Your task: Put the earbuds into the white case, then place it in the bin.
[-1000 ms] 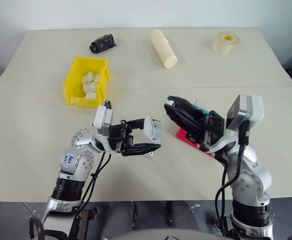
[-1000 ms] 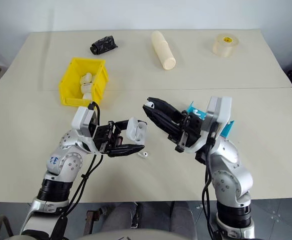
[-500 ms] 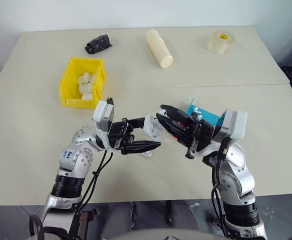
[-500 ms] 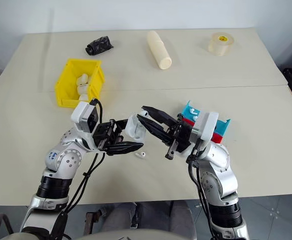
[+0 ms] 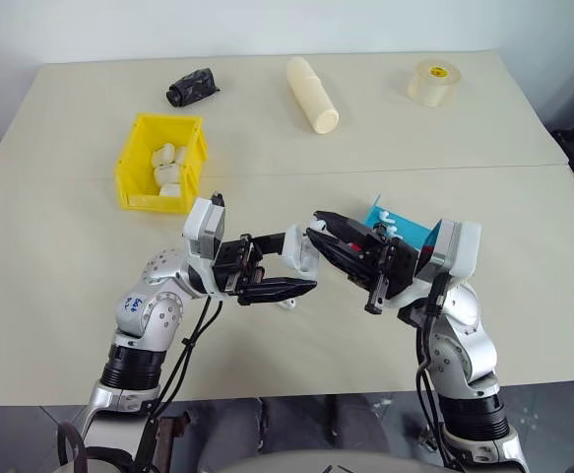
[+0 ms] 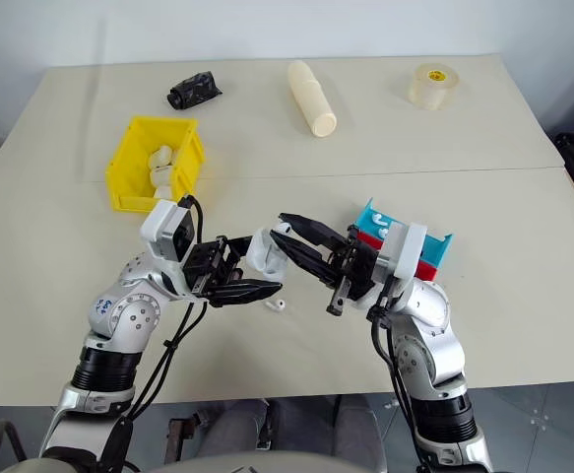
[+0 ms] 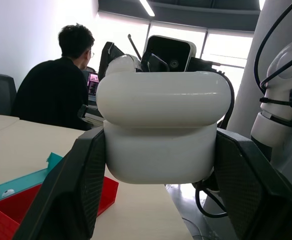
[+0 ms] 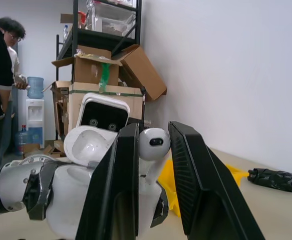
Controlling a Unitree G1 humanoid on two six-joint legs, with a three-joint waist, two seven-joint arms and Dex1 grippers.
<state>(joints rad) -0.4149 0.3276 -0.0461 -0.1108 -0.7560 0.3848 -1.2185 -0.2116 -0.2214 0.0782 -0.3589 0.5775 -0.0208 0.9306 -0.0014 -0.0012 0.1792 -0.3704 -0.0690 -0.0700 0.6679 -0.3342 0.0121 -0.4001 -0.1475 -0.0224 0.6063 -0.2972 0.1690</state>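
The left claw [image 5: 285, 268] clamps the small rounded white plastic case [image 7: 162, 131], lid open, above the cream bench [image 5: 385, 148]. The right claw [image 8: 153, 150] pinches one glossy white earbud [image 8: 154, 144] just over the case. A second earbud [image 6: 278, 305] lies on the bench below. The yellow rectangular plastic bin [image 5: 139, 163] stands just behind the left arm in view. Blue and red trays [image 6: 434, 258] sit beside the right arm.

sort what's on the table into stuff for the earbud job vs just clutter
Job: white case in left gripper; earbud in right gripper; loose earbud on table; yellow bin.

Clutter: cream cylinder, tape roll, black bundle, red and blue trays.
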